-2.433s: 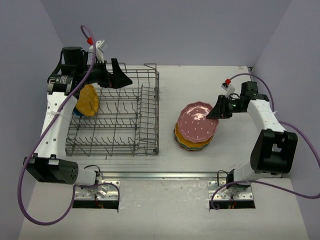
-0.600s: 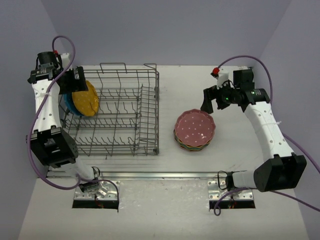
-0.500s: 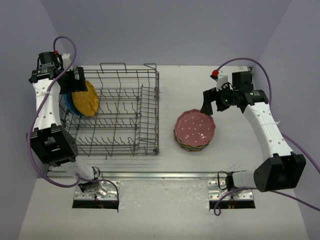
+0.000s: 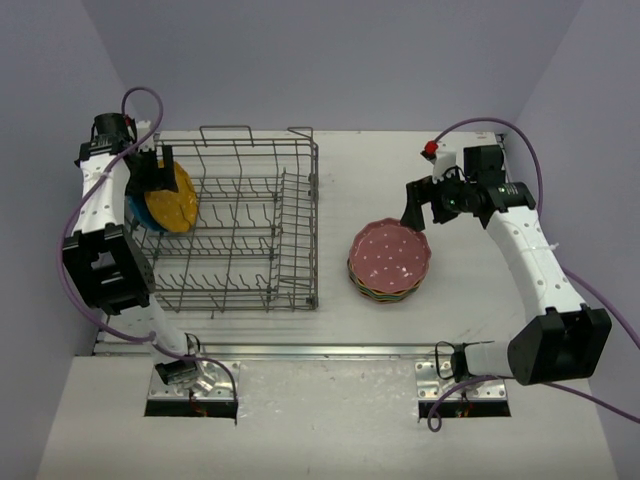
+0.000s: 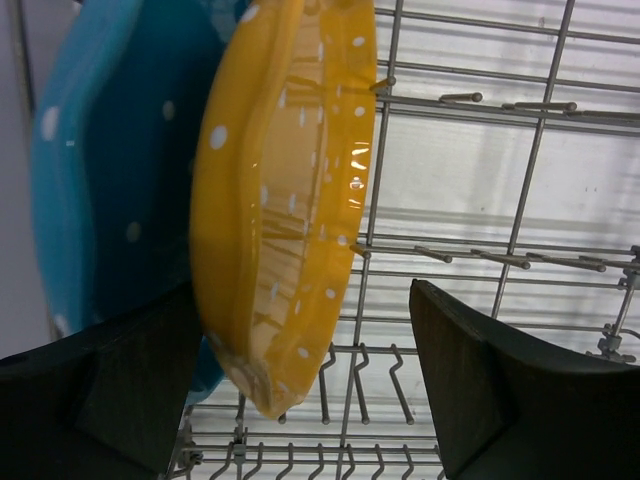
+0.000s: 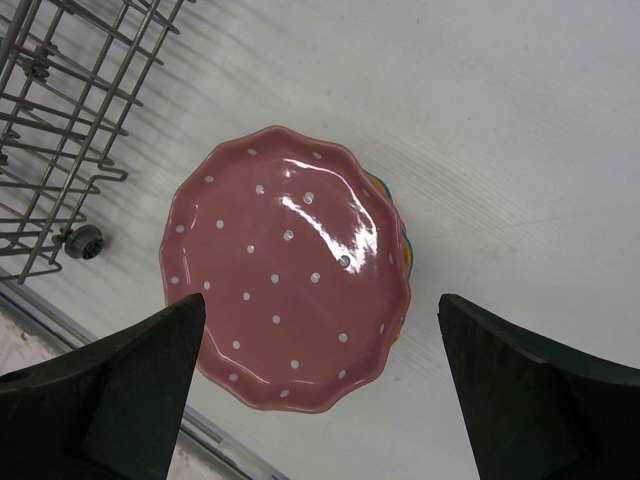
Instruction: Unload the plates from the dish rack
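Note:
The grey wire dish rack point(image 4: 300, 215) stands on the left half of the table. An orange-yellow dotted plate point(image 4: 172, 197) and a blue plate point(image 4: 138, 213) behind it stand upright at its left end. My left gripper point(image 4: 150, 165) is lowered over the orange-yellow plate point(image 5: 290, 200), open, with its edge between the jaws. That edge lies close against the left finger point(image 5: 110, 400), with a wide gap to the right finger. The blue plate point(image 5: 120, 170) is outside the jaws. My right gripper point(image 4: 420, 205) hovers open above a pink-red plate point(image 4: 390, 252) that tops a stack.
The stack under the pink-red plate point(image 6: 290, 270) shows lime-yellow and orange rims point(image 4: 385, 293), right of the rack. The rack's upright tines point(image 5: 530, 180) and raised right side stand near the stack. A metal rail point(image 4: 320, 350) runs along the table's near edge.
My left gripper has shifted left and down onto the orange-yellow plate's edge and its jaws have narrowed. The right gripper has lifted off the pink-red plate, which rests on the stack, and holds still.

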Robot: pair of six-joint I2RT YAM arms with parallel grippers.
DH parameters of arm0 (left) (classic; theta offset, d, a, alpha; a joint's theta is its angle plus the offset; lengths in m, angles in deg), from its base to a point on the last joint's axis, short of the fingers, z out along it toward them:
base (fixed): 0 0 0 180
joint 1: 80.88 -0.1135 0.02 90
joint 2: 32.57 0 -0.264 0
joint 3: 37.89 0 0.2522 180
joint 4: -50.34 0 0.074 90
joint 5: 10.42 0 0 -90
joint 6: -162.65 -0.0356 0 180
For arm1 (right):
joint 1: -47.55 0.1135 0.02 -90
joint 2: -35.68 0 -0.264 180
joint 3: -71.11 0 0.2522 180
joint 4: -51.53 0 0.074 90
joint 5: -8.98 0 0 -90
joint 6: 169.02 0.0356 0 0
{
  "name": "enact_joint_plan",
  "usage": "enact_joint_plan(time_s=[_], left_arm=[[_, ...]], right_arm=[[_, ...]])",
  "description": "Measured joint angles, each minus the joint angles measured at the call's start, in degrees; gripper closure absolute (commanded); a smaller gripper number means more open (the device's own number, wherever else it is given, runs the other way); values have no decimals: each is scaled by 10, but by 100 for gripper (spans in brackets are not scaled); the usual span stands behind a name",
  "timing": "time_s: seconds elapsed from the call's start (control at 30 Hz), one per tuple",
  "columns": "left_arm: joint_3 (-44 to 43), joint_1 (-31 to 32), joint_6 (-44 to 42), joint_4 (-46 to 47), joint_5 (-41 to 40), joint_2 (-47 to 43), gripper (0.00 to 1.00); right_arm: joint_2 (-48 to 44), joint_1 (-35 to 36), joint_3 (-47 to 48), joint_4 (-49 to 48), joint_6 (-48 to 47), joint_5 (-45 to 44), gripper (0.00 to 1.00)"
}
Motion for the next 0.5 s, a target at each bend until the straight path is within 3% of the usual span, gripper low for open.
enact_joint_plan(time_s=[0.3,0.5], left_arm=[[46,4,-2,48,43,9,57],[61,8,-9,69,53,10,94]], right_arm=[[0,0,-1,1,3,4,1],[0,0,-1,2,4,4,1]])
